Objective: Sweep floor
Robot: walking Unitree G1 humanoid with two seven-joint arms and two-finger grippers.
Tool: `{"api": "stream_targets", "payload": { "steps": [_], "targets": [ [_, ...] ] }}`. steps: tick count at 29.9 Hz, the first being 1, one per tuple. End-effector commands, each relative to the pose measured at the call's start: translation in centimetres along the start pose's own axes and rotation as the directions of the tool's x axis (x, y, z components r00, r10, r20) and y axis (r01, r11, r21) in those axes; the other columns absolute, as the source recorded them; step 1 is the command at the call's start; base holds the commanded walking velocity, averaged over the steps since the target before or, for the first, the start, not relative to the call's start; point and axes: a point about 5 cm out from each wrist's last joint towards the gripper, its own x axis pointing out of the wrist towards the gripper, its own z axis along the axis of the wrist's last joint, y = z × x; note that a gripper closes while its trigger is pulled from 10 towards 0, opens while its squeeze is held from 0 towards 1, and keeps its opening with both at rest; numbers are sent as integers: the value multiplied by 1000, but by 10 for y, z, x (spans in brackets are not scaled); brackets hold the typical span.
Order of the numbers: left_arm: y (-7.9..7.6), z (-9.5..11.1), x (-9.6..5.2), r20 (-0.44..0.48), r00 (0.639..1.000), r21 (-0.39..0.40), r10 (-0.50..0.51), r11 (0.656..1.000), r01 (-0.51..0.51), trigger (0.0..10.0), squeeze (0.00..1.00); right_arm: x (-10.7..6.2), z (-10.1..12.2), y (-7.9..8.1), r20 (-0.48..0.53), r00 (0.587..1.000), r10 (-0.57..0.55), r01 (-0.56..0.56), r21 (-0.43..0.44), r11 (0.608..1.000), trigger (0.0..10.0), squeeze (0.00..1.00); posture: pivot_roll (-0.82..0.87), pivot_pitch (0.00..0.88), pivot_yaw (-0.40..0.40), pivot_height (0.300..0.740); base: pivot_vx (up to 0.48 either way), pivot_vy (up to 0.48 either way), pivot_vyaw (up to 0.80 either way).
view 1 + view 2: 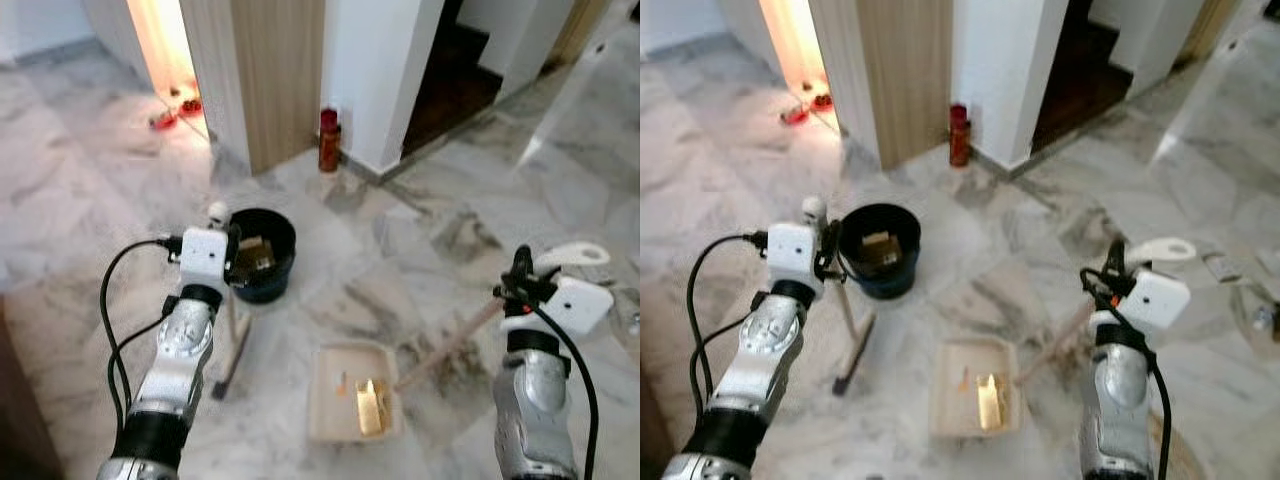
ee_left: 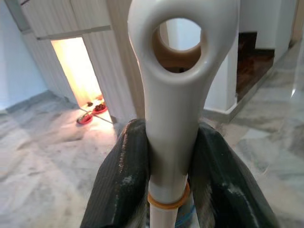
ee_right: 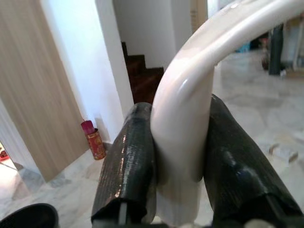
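My left gripper (image 1: 230, 258) is shut on the white top of a broom handle (image 2: 178, 95), which has a round hole at its end. The broom stick (image 1: 238, 330) runs down to a dark head (image 1: 226, 375) resting on the marble floor. My right gripper (image 1: 520, 272) is shut on the white curved grip (image 3: 183, 104) of a long-handled dustpan. Its stick (image 1: 450, 345) slants down to the cream pan (image 1: 325, 400) on the floor between the arms. Gold and yellow scraps (image 1: 371, 405) lie in the pan.
A black bucket (image 1: 275, 285) with scraps inside stands just behind the broom. A red canister (image 1: 329, 140) sits at the white wall's corner. Red dishes (image 1: 175, 110) lie in the lit opening. Dark stairs (image 1: 450, 80) rise at the back right.
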Motion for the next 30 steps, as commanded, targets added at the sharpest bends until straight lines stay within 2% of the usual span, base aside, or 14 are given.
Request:
{"api": "stream_targets", "payload": {
  "steps": [1,30],
  "targets": [
    [-2,9,3,42,999,8,-4,1000,4,10000,0,2,7,-4,33,999,-13,12,8,1000,10000,0,130,79,-27,740,0,315,0],
    [-1,10,4,46,999,8,-2,1000,1,10000,0,4,10,-5,43,999,-10,10,5,1000,10000,0,132,75,-32,740,0,303,0]
  ]
}}
